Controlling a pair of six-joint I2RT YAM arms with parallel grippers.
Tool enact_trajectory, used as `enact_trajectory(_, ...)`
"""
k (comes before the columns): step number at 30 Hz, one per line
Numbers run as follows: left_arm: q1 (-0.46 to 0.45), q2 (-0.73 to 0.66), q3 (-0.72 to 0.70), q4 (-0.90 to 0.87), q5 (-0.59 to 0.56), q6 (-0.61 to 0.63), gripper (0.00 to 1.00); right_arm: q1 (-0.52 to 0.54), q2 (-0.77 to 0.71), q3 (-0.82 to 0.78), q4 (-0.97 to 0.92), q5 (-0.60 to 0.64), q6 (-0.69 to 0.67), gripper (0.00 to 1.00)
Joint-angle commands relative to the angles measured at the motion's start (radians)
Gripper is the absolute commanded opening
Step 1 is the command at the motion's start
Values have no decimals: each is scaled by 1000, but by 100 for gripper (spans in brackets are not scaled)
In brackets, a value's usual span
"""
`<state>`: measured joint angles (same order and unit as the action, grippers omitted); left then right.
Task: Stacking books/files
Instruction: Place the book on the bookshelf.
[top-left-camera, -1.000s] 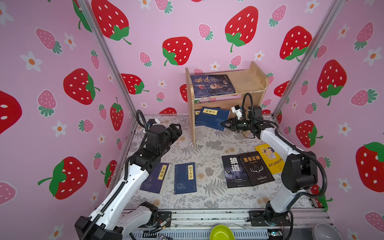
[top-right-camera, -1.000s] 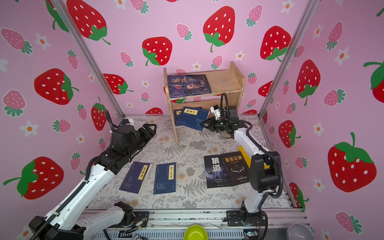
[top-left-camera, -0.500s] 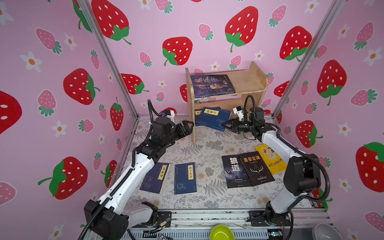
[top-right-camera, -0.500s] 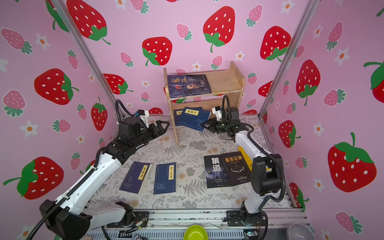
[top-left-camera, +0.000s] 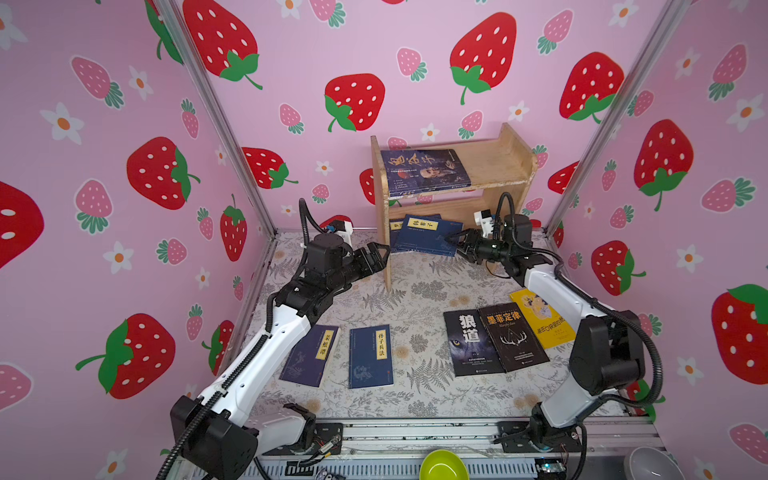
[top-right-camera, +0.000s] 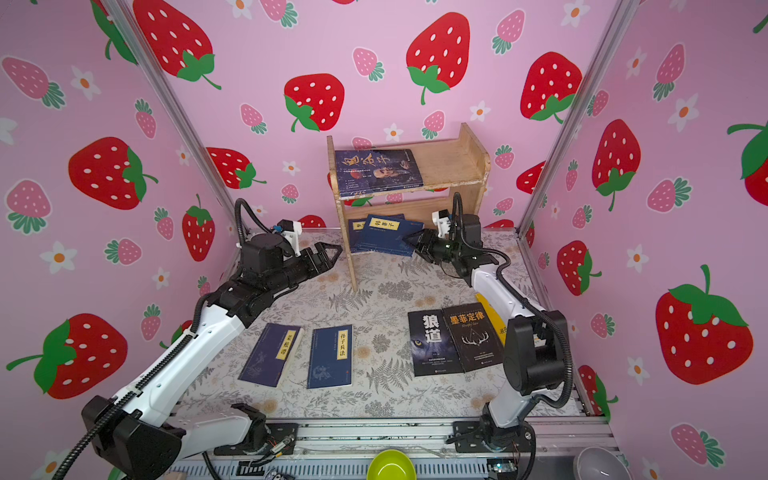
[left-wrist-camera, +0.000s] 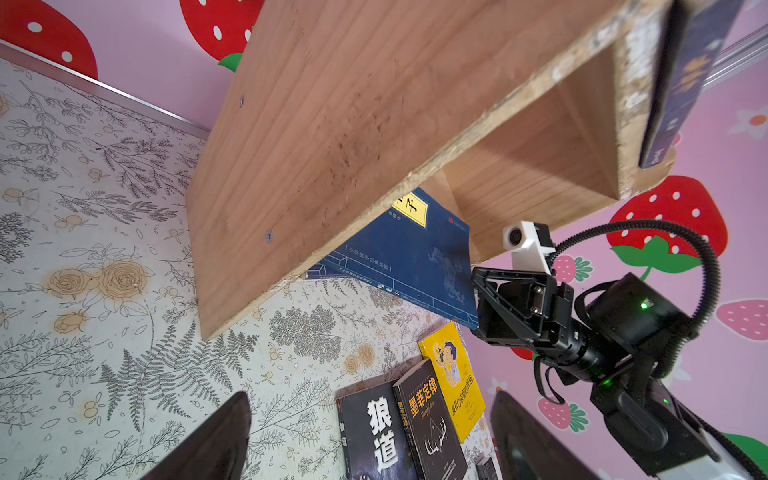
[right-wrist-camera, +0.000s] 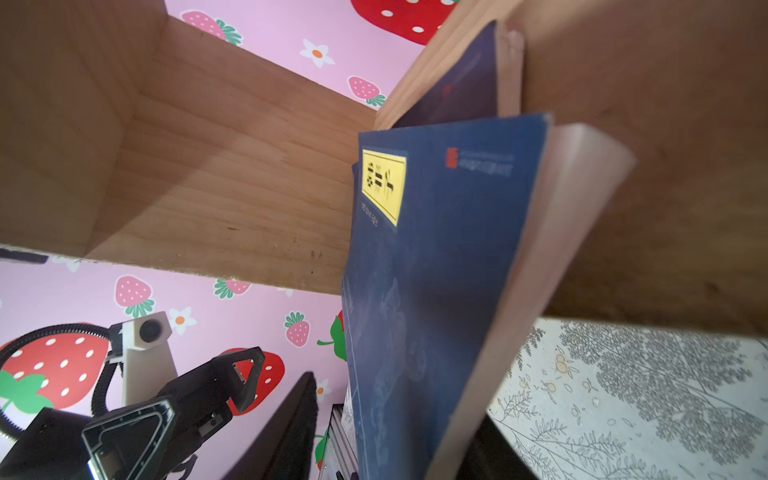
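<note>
Releasing the navy book (top-left-camera: 428, 241) in the shelf's (top-left-camera: 498, 166) lower bay.
Right tool (top-left-camera: 454, 246), parted, straddles its corner; left tool (top-left-camera: 380, 257) open, outside the shelf.

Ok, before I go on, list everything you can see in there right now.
Table cover: one, floral grey-white.
Wooden shelf: one, bare wood, at the back.
Portrait book: one, blue, top shelf.
Shelved navy books: two, yellow labels, overlapping in lower compartment.
Loose navy books: two, yellow labels, near left arm.
Black books: two, side by side near right arm.
Yellow book: one, beside the black pair.
Bowls: green one, grey one, front edge.
Left gripper: open, empty, beside shelf's side panel.
Right gripper: jaws parted at upper shelved book's corner.
</note>
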<state>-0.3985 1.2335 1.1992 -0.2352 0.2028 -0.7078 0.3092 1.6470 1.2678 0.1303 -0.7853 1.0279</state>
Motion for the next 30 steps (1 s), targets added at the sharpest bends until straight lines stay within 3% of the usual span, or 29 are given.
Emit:
enact_trajectory(1, -3, -6, 1, 18, -3, 4, 91, -3, -72, -81, 170, 82, 137, 55)
enact_trajectory(6, -3, 17, 11, 22, 4, -2, 91, 19, -133, -197, 318, 151, 252, 59)
enact_trajectory(9, -3, 33, 18, 33, 13, -10, 91, 34, -137, -207, 343, 183, 271, 56)
enact_trajectory(11, -3, 43, 26, 34, 17, -13, 91, 42, -134, -207, 354, 207, 274, 50)
enact_trajectory(14, -3, 52, 32, 34, 27, -10, 91, 48, -123, -214, 400, 235, 301, 32)
enact_trajectory(17, -3, 52, 30, 31, 28, -8, 91, 57, -110, -207, 429, 265, 316, 27)
enact_trajectory(20, -3, 49, 27, 30, 23, -9, 91, 61, -86, -190, 437, 281, 314, 28)
enact_trajectory(24, -3, 48, 25, 23, 23, -4, 91, 72, -52, -176, 479, 296, 324, 51)
enact_trajectory(30, -3, 49, 14, 23, 24, -7, 91, 93, -14, -182, 527, 376, 347, 50)
